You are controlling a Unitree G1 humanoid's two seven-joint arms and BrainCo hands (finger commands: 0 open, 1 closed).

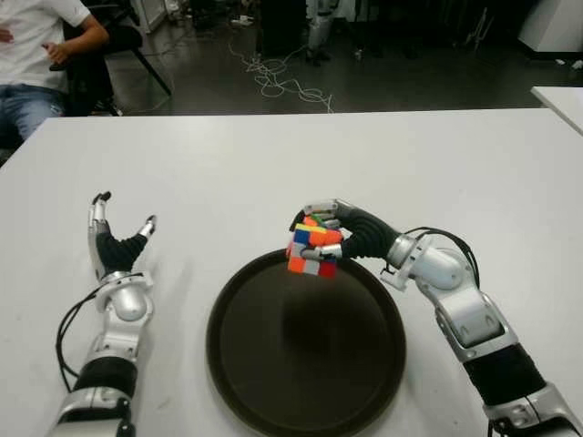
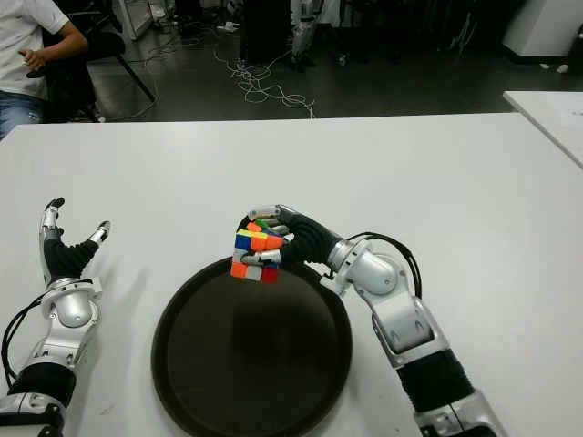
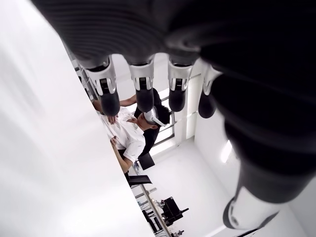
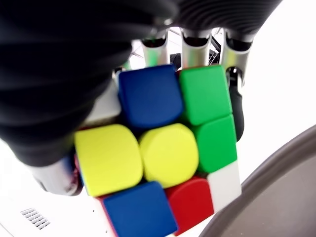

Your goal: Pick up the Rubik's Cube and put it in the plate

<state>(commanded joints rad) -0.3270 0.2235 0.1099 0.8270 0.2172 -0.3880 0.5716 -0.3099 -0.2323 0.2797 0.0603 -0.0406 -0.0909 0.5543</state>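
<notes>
A round dark plate [image 1: 273, 382] lies on a white table [image 1: 273, 164], and everything here is placed in relation to it. The right hand [image 1: 339, 235] reaches in from the plate's right side and holds the cube [image 1: 312, 248] in the air over the plate's far rim. Its fingers [image 1: 319, 209] curl round the far side of the cube, and the thumb presses on its near side, so the cube is clamped between them. The cube shows orange, red, blue, yellow and white squares, and it does not touch the plate. From the wrist, blue, green, yellow and red squares fill the frame, with the plate's rim [image 4: 266, 182] curving just beneath. The left hand [image 1: 114, 238] shows to the plate's left, well apart from it, over bare table, holding nothing. Its fingers [image 3: 143, 89] are straight and side by side, with the thumb spread out to one side. Beyond the table's far edge, well back and to the left of the plate, a person [image 1: 36, 55] in a white shirt sits on a chair, and cables [image 1: 273, 77] lie on the dark floor.
</notes>
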